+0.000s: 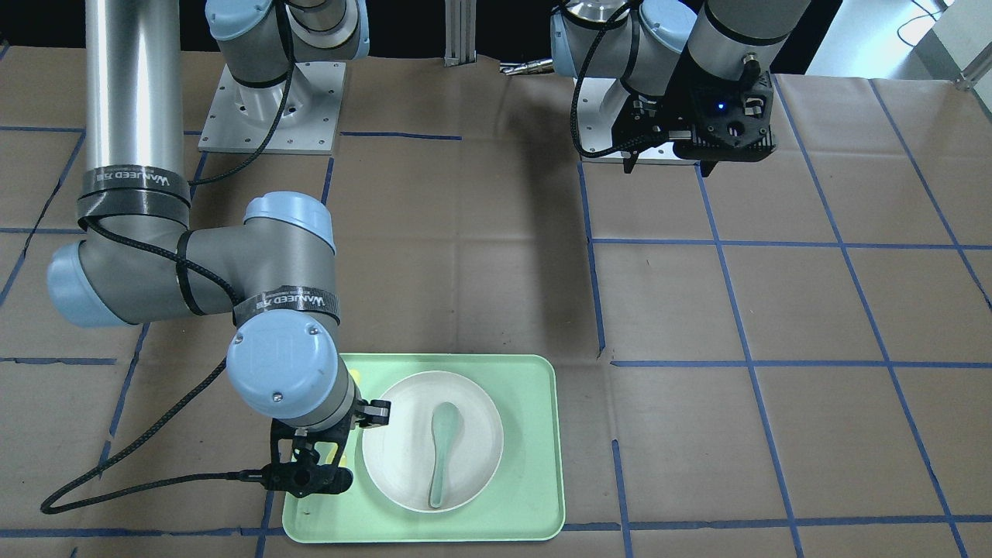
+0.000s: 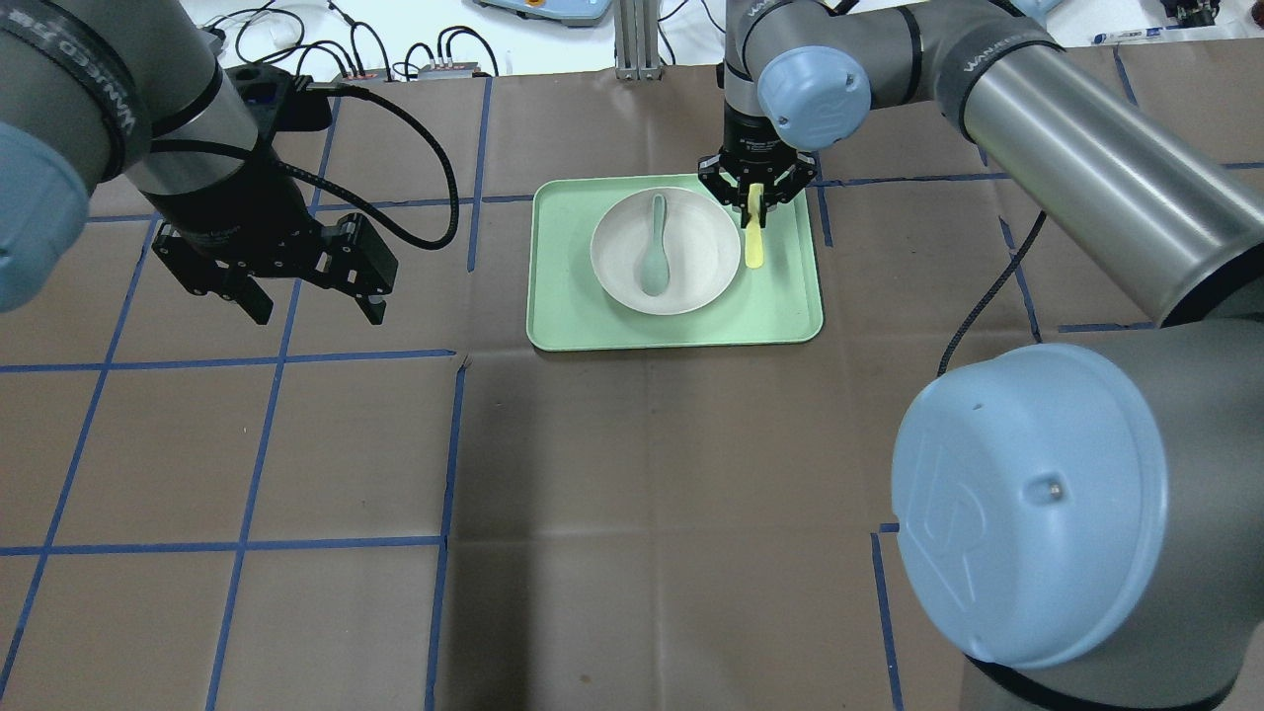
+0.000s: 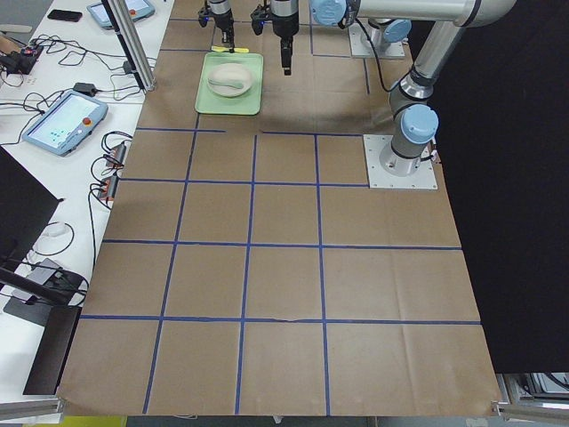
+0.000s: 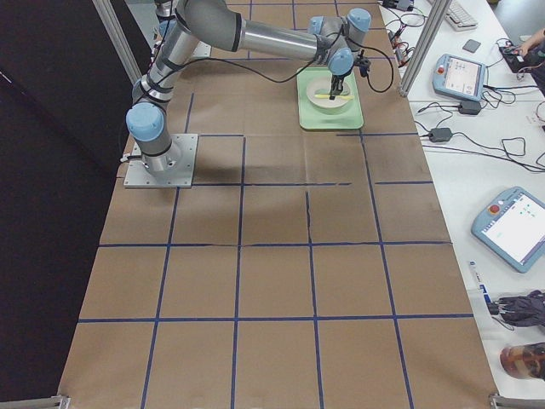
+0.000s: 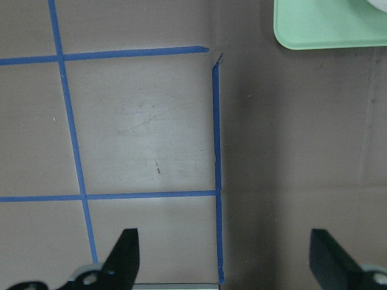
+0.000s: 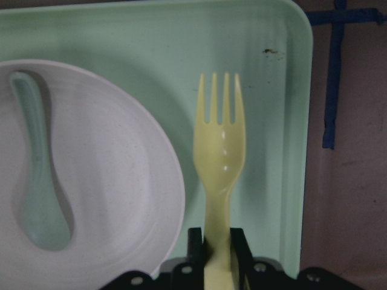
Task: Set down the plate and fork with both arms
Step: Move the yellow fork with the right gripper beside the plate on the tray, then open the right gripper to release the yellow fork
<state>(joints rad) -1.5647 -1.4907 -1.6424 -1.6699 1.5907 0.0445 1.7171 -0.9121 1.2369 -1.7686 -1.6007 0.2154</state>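
**Item 1, right fingers** [image 6: 236,244]: closed narrow on the handle end of the fork [image 6: 221,145]. The fork's long axis runs straight out from the fingers, tines at the far end, pointing away from the robot in the overhead view. It is lifted off the tray [image 6: 266,157].

**Item 2, plate** [image 6: 127,205]: just beside the fork on the robot's left, on the tray, with a grey-green spoon [image 6: 37,181] lying in it, roughly parallel to the fork.

**Item 3, left fingers** [image 2: 370,298]: spread wide, holding nothing, over bare desk [image 2: 632,494], well apart from the tray's left edge.

**Note:** the right arm has the fork, and the plate lies on the side facing the left arm, which likely takes it.
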